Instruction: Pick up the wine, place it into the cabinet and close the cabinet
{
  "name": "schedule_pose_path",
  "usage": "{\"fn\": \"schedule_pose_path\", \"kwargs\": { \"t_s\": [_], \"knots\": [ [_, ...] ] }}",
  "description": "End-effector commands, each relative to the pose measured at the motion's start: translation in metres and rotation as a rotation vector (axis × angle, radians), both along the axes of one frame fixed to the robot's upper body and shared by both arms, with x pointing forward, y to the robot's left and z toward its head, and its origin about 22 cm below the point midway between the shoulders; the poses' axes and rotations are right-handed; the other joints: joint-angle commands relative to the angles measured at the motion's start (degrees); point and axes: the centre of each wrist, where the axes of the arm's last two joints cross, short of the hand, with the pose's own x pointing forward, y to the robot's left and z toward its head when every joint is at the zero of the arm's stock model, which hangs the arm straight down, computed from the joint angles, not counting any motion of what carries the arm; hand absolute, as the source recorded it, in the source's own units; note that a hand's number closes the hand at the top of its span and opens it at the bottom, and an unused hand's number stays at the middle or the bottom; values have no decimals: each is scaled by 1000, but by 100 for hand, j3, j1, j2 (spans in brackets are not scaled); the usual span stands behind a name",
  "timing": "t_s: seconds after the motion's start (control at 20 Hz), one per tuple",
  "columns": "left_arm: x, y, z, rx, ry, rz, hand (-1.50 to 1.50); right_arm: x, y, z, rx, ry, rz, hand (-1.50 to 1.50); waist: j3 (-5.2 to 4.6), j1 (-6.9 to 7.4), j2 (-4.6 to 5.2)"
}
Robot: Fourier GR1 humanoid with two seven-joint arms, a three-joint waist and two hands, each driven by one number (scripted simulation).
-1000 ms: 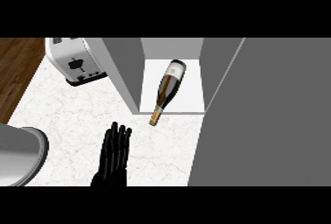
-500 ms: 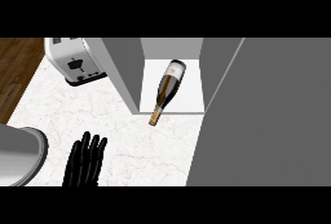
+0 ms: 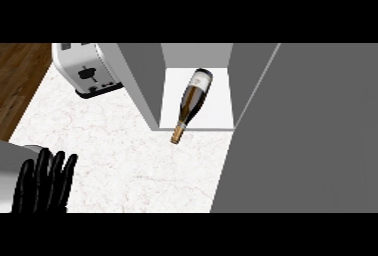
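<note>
The wine bottle point(image 3: 192, 102) lies on its side on the white floor of the open cabinet point(image 3: 218, 114), base to the back, its neck poking out over the front edge onto the counter. The cabinet's grey door point(image 3: 310, 130) stands open and fills the right of the view. My left hand point(image 3: 46, 182) is at the lower left, fingers straight and pointing up, open and holding nothing, well apart from the bottle. My right hand does not show.
A silver toaster point(image 3: 85, 70) stands at the back left beside the cabinet's left wall. A rounded grey object point(image 3: 10, 162) sits at the left edge by my hand. The white marble counter point(image 3: 125, 145) ends at the left above wooden floor point(image 3: 18, 75).
My left hand has drawn back from mid-counter down and to the left, toward the view's lower left corner. The bottle and cabinet door have not moved.
</note>
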Motion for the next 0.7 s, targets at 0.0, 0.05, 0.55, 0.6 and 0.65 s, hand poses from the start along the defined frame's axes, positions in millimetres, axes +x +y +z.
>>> {"fn": "schedule_pose_path", "kwargs": {
  "t_s": [0.0, 0.05, 0.55, 0.6, 0.65],
  "knots": [
    [-5, 22, 10, -9, -15, 21, -150, -26, 7, 20, 13, -89, 165, 150, -3, 52, -8],
    [4, 27, 8, -15, 4, 37, -150, -33, 6, 23, 0, -131, 187, 150, -3, -10, -4],
    [-6, 80, 8, 16, 22, 55, -150, -58, 45, 31, 60, -86, 247, 150, -11, -14, -30],
    [7, 82, 12, 14, 3, 66, -150, -59, 56, 29, 55, -89, 261, 150, -10, -51, -19],
    [-4, 95, 21, 32, 5, 45, -150, -58, 62, 26, 71, -81, 249, 150, -12, 27, -40]
  ]
}}
